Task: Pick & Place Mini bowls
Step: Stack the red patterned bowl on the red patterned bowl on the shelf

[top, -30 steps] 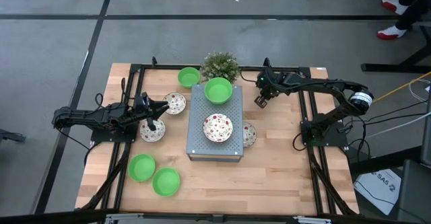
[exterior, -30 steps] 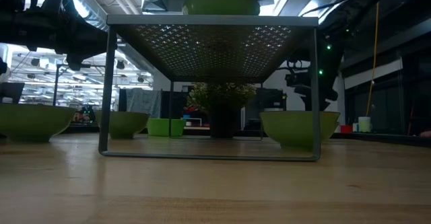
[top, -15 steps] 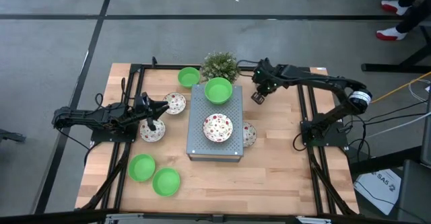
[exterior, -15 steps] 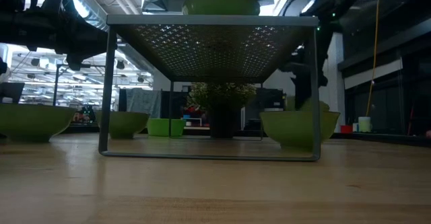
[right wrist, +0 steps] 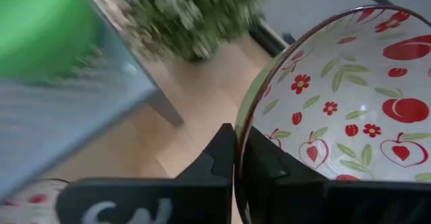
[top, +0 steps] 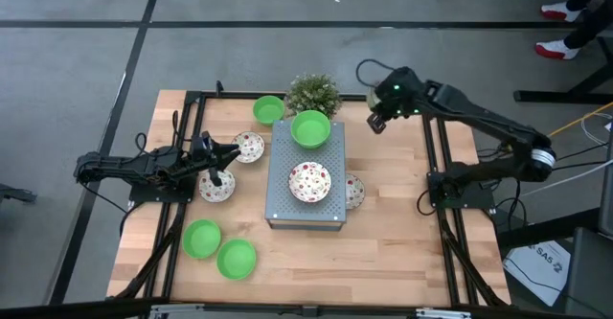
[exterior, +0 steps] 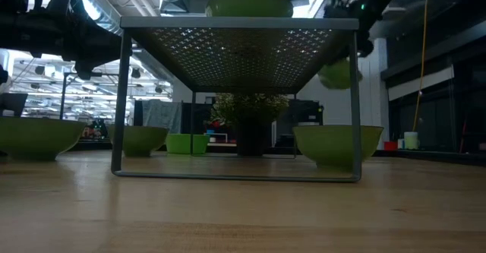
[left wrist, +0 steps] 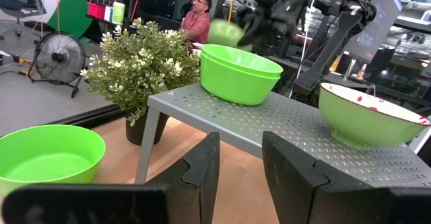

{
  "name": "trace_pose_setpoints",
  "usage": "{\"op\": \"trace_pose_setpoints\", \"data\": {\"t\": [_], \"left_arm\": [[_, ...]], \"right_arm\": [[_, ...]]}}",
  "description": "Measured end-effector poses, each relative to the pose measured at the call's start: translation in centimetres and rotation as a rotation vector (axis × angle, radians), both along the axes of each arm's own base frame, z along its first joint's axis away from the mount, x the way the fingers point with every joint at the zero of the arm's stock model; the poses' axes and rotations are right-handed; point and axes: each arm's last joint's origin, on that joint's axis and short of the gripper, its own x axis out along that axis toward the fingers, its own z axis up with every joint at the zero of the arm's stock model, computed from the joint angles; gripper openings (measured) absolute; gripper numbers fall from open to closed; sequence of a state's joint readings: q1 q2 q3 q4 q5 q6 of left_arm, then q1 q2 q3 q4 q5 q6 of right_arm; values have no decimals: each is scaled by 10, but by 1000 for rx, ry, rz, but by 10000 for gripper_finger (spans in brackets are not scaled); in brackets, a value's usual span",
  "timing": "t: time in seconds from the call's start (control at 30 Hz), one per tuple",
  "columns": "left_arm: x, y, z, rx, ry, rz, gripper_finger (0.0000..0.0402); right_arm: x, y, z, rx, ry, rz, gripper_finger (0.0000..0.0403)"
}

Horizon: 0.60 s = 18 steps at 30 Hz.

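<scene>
Above the table's far right corner, the right gripper (top: 379, 121) is carrying a patterned mini bowl (right wrist: 350, 116) by its rim, fingers pinched tight, and is keeping it tipped on its side while swinging toward the rack (top: 278, 199), as the left gripper (top: 222, 161) is waiting half-open.

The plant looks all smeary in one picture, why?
In the right wrist view the plant is smeared by blur, while the patterned bowl in the right claw stays sharp. In the left wrist view the plant looks crisp.
</scene>
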State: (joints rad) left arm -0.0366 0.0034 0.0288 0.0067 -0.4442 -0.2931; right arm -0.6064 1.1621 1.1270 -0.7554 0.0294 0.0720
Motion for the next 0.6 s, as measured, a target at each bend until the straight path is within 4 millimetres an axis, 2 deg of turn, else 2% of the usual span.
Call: {"op": "trace_pose_setpoints", "data": {"t": [0.27,0.6], "left_arm": [[0,0,0,0,0,0,107],[0,0,0,0,0,0,107]], "right_arm": [[-4,28,44,-68,-153,115,13],[6,72,78,-146,-266,277,13]]}}
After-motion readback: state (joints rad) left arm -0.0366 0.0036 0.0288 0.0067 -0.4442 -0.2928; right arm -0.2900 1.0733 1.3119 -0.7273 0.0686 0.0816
